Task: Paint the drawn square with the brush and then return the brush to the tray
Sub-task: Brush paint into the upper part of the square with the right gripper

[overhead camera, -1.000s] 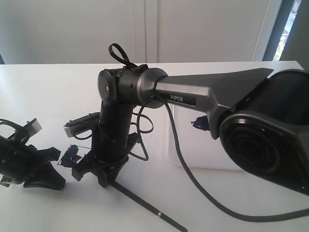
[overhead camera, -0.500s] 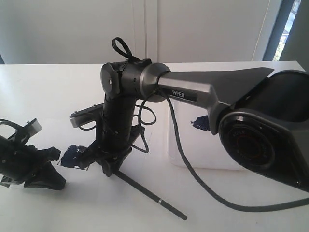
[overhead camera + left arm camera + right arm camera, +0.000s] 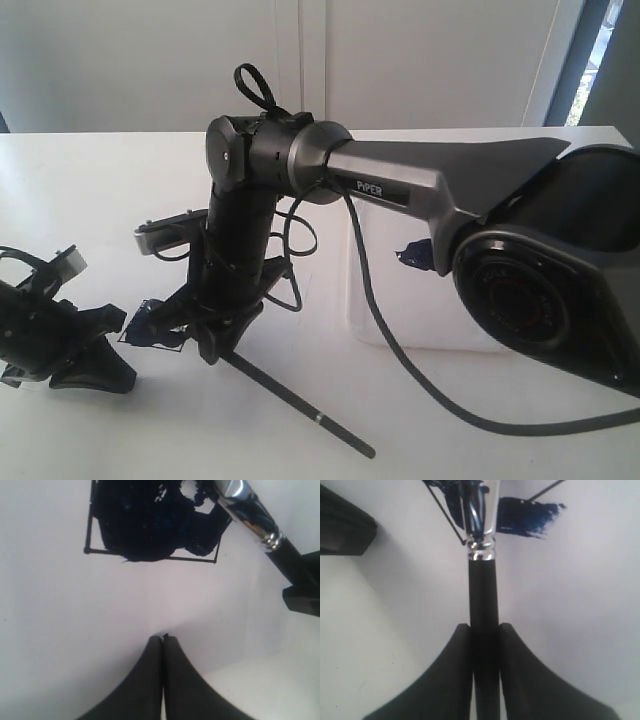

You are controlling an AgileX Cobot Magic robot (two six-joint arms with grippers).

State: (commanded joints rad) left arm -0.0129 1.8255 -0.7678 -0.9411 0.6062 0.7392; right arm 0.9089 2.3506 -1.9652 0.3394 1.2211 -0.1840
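Grips the brush (image 3: 482, 580) by its handle in the right end effector (image 3: 484, 630) — bristles at the square (image 3: 150, 525), mostly smeared dark blue. Holds the left end effector (image 3: 162, 639) pinched closed, empty, near the square. Leaves the tray (image 3: 415, 320) well apart on the bench (image 3: 100, 180).

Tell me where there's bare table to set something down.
The table is bare beyond the left gripper toward the wall, and along the front between it and the brush handle. It is crowded around the drawn square, where the right gripper holds the brush.
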